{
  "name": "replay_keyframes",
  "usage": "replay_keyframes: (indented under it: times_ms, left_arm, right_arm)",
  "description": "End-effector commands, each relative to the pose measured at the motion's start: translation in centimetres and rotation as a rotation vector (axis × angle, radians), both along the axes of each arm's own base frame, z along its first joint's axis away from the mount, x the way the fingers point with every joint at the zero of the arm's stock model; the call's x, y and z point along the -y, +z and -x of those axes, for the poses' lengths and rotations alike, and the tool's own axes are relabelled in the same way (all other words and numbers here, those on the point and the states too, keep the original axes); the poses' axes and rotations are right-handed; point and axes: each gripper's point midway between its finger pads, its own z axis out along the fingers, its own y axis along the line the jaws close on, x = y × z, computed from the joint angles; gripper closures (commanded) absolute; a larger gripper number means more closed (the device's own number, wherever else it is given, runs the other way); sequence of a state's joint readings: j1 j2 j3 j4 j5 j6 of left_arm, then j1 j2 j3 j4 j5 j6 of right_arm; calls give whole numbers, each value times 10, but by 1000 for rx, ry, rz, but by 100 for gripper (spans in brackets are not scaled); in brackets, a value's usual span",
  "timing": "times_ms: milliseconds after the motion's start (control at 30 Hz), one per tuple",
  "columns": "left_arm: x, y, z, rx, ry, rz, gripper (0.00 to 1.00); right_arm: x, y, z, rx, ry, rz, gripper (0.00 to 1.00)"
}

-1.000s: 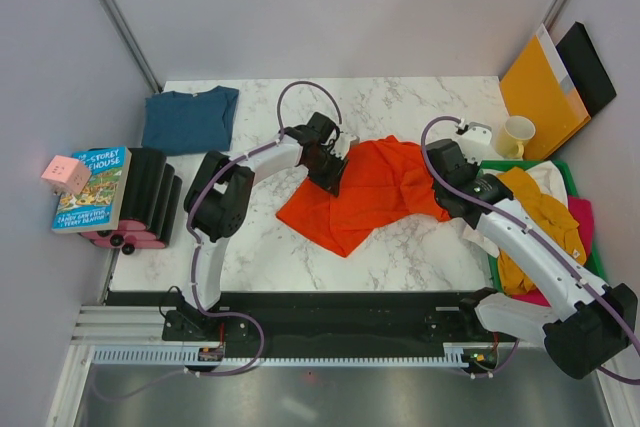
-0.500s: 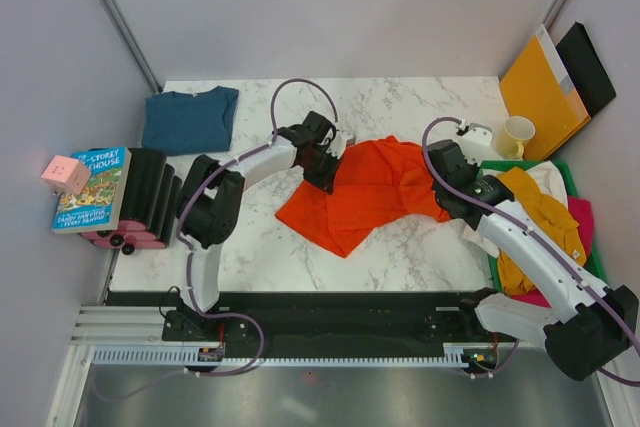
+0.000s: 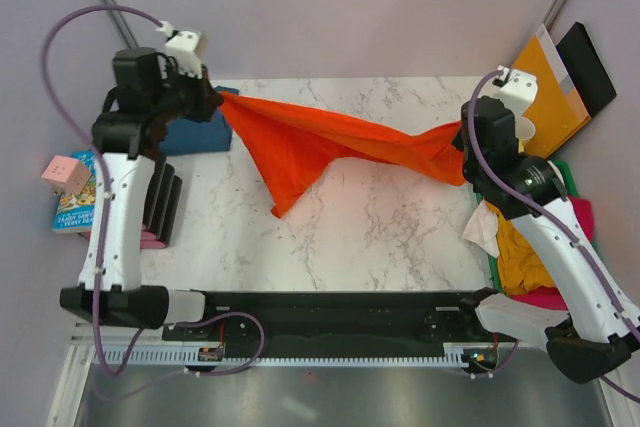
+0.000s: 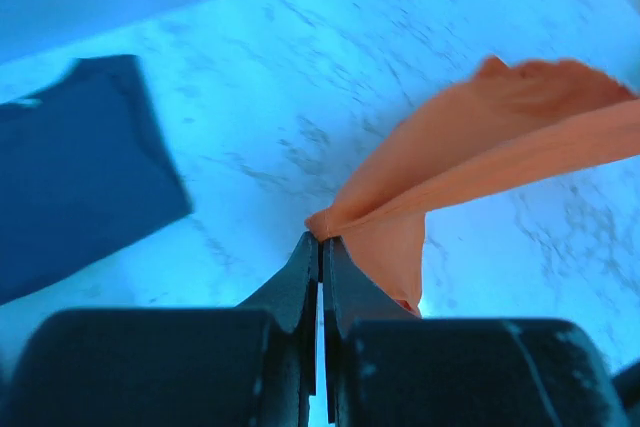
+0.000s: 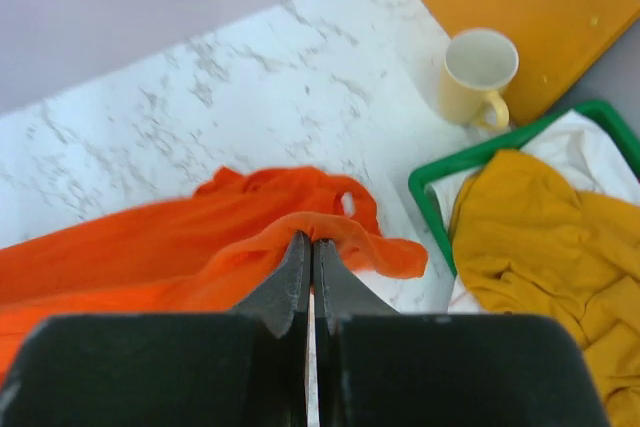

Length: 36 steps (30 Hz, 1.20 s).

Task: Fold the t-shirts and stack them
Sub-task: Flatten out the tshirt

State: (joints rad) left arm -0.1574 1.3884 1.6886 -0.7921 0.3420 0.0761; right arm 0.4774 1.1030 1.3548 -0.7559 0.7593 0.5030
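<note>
The orange-red t-shirt (image 3: 330, 142) hangs stretched in the air between both grippers, a flap drooping down toward the table at the left. My left gripper (image 3: 218, 100) is shut on its left end, above the folded dark teal-blue t-shirt (image 3: 200, 134). My right gripper (image 3: 462, 137) is shut on its right end. In the left wrist view the jaws (image 4: 320, 239) pinch the cloth (image 4: 480, 137), with the teal shirt (image 4: 70, 167) below. In the right wrist view the jaws (image 5: 310, 238) pinch an orange fold (image 5: 200, 247). Mustard yellow (image 3: 525, 247), white and pink shirts lie in the green bin.
A green bin (image 5: 440, 172) stands at the right edge, a cream mug (image 5: 478, 72) and an orange-yellow envelope (image 3: 545, 82) behind it. A book (image 3: 85, 192), a pink cube (image 3: 64, 174) and black-and-pink rollers (image 3: 160, 202) sit at the left.
Both arms have risen and spread apart. The orange-red shirt, crumpled on the table before, is now lifted and pulled taut between them, the left gripper far to the left.
</note>
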Motion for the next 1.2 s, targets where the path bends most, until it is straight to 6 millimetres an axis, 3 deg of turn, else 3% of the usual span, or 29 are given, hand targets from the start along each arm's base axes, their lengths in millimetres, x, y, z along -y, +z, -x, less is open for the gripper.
replay_keyframes:
  times_ms: [0,67,200,467,533,600,700,733,767,833,867,933,967,1000,1033,1100,1133,1167]
  left_arm:
    - [-52,64,52,159,80,-85,98]
    - [-64,83,72,231,123,-121,98]
    - [-74,101,101,291,180,-114,98]
    - [-73,160,164,448,223,-15,98]
    - [-74,165,173,464,227,-10,98]
    - [-75,158,171,450,228,-23,98]
    - [-72,115,146,327,211,-30,98]
    - [-71,87,132,249,205,-35,98]
    - [-68,76,118,226,187,-31,98]
    - [-67,39,96,130,180,-39,98]
    - [-66,28,79,112,174,-39,98]
    - [-64,9,59,71,162,-40,98]
    - [-65,-8,40,29,161,-47,98]
    - [-66,-11,24,41,164,-50,98]
    - [-65,-12,11,38,164,-51,98]
    - [-66,-38,-29,-27,164,-61,98]
    - [-67,-31,-46,-10,168,-60,98]
    - [-68,-31,-61,-10,176,-63,98]
  right_arm:
    - [17,75,18,147,-3,9,100]
    - [20,86,23,167,-1,11,100]
    - [31,116,39,219,8,28,100]
    - [55,172,78,334,11,41,100]
    - [57,181,85,341,19,39,100]
    - [51,176,79,323,38,41,100]
    - [38,144,57,245,44,50,100]
    - [33,133,50,230,51,47,100]
    - [25,105,38,177,58,55,100]
    - [11,87,21,169,73,28,100]
    - [4,61,7,111,79,46,100]
    - [-1,46,-13,97,72,32,100]
    - [-5,27,-30,51,70,42,100]
    - [-4,23,-44,53,62,33,100]
    - [0,2,-66,4,48,33,100]
    - [6,-5,-96,2,24,16,100]
    - [15,-31,-120,-57,-9,10,100]
    - [16,-13,-136,-17,-18,-4,100]
